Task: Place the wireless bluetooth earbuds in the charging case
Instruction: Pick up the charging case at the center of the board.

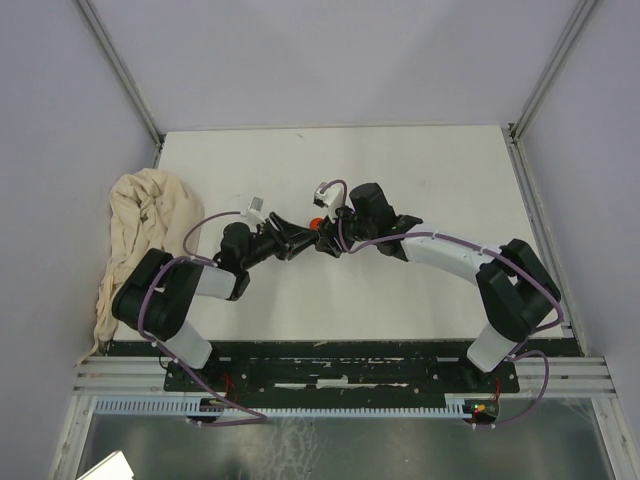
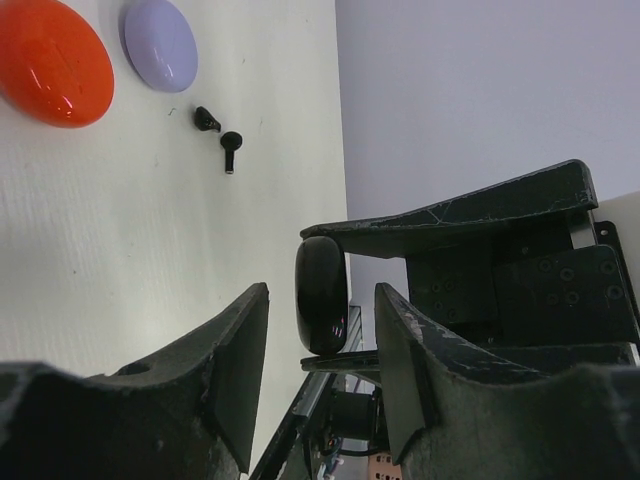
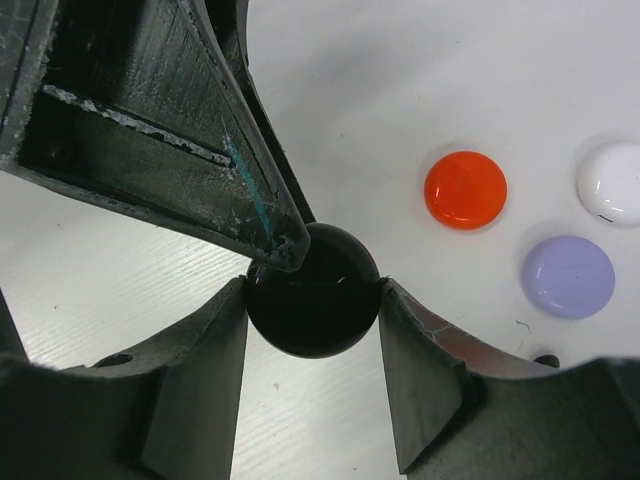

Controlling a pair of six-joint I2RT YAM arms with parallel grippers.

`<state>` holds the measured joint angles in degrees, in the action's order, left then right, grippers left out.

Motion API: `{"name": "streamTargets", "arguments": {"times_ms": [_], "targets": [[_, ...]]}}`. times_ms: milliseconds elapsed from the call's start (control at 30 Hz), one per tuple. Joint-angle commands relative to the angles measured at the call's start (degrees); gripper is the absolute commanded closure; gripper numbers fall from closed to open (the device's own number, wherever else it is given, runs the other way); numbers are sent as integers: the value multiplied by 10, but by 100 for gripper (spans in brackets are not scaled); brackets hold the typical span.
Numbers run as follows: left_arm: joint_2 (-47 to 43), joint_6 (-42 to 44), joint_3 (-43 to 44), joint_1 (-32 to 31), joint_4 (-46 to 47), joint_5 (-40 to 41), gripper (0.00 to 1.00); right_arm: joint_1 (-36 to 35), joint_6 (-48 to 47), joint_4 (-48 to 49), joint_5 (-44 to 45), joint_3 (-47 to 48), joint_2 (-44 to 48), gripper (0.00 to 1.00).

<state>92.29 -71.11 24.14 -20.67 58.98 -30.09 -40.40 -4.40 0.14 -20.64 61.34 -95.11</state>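
1. A red disc (image 3: 465, 190), a white disc (image 3: 612, 183) and a lilac disc (image 3: 568, 277) lie on the white table (image 1: 450, 180). They are near each other but do not touch.
2. A crumpled cream cloth (image 1: 140, 230) sits at the left edge of the table, far from everything else.
3. The two arms meet over the middle of the table. From above they hide most of the small things.
4. The right gripper (image 3: 313, 290) holds a black round case (image 3: 315, 315). One finger presses on each side of its rim.
5. The left gripper (image 2: 322, 295) is partly open. Its two fingers stand on either side of the case's flat faces, with a little gap on each side, so it is not squeezing.
6. In the right wrist view, one left finger covers the top edge of the case.
7. Two black earbuds (image 2: 231, 150) lie on the table near the lilac disc. They are close together but apart.
8. The earbuds are well away from both grippers and are not in the case.
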Motion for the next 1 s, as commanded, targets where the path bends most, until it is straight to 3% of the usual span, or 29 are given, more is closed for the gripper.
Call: {"name": "streamTargets", "arguments": {"times_ms": [0,733,967], "targets": [[3,-12,11,-3,39,10,48,-2,-8,18,-10,-2,27,87],[13,-23,12,-8,63,3,64,-2,-9,20,-12,-4,23,87],[15,-23,12,-9,69,2,83,-1,-9,20,-12,-4,24,87]]}}
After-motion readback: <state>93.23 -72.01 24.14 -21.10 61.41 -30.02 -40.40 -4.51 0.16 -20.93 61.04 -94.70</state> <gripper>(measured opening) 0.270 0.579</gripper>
